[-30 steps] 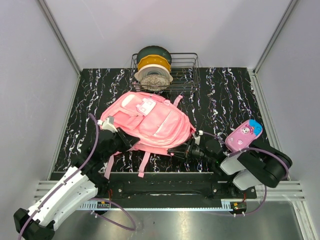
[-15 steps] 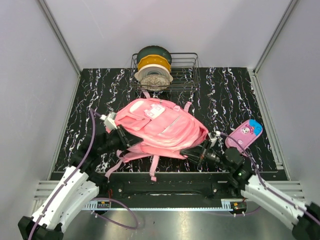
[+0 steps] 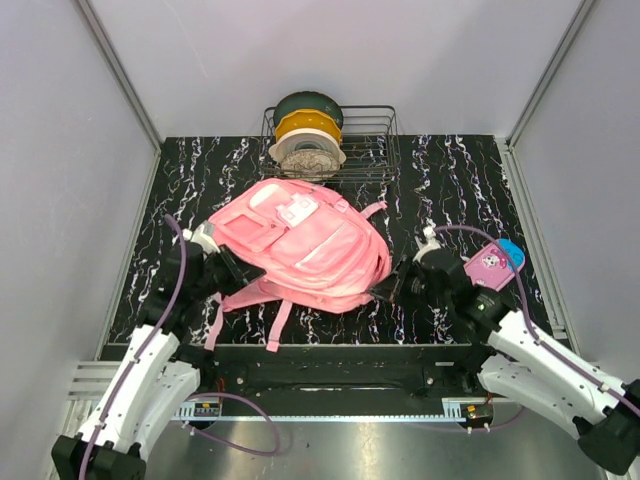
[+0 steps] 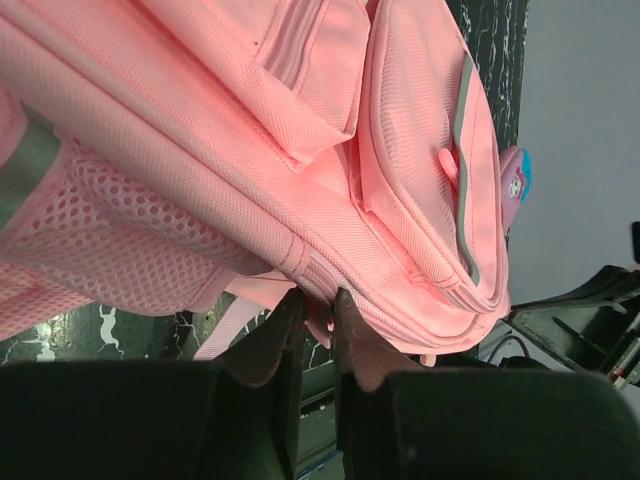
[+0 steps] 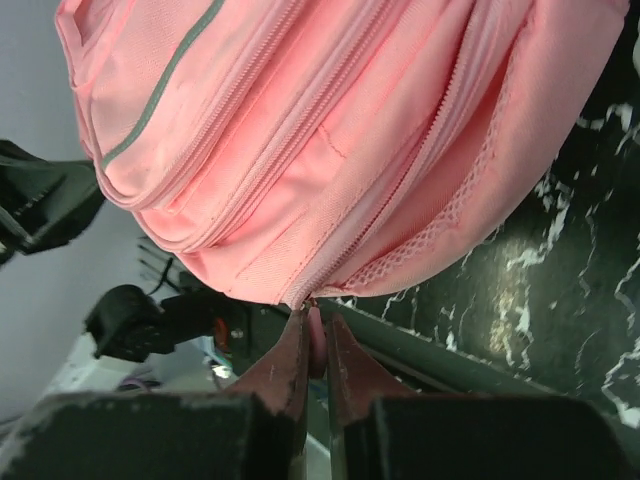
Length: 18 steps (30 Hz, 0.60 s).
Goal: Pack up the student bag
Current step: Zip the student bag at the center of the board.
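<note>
The student bag (image 3: 300, 245), a large soft pink backpack, lies across the middle of the black marbled table, its straps trailing toward the near edge. My left gripper (image 3: 235, 270) is at the bag's left lower side. In the left wrist view the gripper (image 4: 318, 312) is shut on a fold of the bag (image 4: 300, 150) at its seam. My right gripper (image 3: 385, 292) is at the bag's right lower corner. In the right wrist view the gripper (image 5: 316, 335) is shut on a small pink zip pull at the end of a zip line of the bag (image 5: 330, 130).
A small pink pencil case (image 3: 490, 268) with a blue end lies right of the bag, beside my right arm. At the back stands a wire dish rack holding plates and bowls. Grey walls close in the table on three sides.
The bag has shifted left and settled flatter between both grippers. My left gripper drew back to the left, and my right arm swung so its gripper sits further right and up.
</note>
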Tool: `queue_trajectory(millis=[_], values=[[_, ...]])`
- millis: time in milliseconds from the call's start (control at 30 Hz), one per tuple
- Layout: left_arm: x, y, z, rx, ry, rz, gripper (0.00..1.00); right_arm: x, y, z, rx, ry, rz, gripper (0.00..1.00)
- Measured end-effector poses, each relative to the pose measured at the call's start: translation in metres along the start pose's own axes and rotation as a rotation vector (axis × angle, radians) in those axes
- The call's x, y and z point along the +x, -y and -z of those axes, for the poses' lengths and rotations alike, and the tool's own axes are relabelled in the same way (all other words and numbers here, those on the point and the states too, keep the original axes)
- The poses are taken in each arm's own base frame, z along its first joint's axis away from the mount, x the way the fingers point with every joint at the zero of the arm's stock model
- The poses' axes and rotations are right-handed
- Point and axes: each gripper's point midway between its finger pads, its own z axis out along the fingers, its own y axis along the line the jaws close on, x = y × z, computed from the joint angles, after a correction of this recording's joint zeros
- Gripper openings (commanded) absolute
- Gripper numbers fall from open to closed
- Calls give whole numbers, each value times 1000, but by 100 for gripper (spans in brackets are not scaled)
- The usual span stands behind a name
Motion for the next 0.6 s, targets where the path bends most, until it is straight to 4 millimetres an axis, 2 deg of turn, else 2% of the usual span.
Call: queue_trajectory(millis=[67, 100, 133, 167, 200, 233, 267, 300, 367, 433, 600], values=[[-6, 2, 1, -5, -4, 3, 0, -10, -4, -1, 30, 13, 99, 0], [-9, 7, 3, 16, -14, 5, 4, -13, -7, -2, 37, 14, 148, 0], [-15, 4, 2, 5, -12, 24, 14, -15, -8, -3, 39, 11, 187, 0], [-19, 4, 1, 13, -22, 39, 55, -16, -10, -5, 36, 7, 228, 0], [-20, 3, 1, 17, -34, 50, 66, -16, -11, -6, 28, -2, 260, 0], [-20, 3, 1, 21, -46, 50, 73, -15, -12, -7, 20, -8, 284, 0], [-22, 1, 0, 14, -38, 39, 85, -14, -8, -7, 31, -13, 307, 0], [-31, -1, 1, 5, -7, 35, 92, -13, 3, -7, 62, -18, 326, 0], [-45, 1, 6, 6, 51, 12, 98, -9, 23, -8, 118, -37, 341, 0], [-53, 9, 13, 34, 96, -16, 99, -5, 37, -8, 154, -54, 354, 0], [-51, 38, 42, 150, 186, -61, 99, -2, 42, -7, 159, -66, 370, 0]])
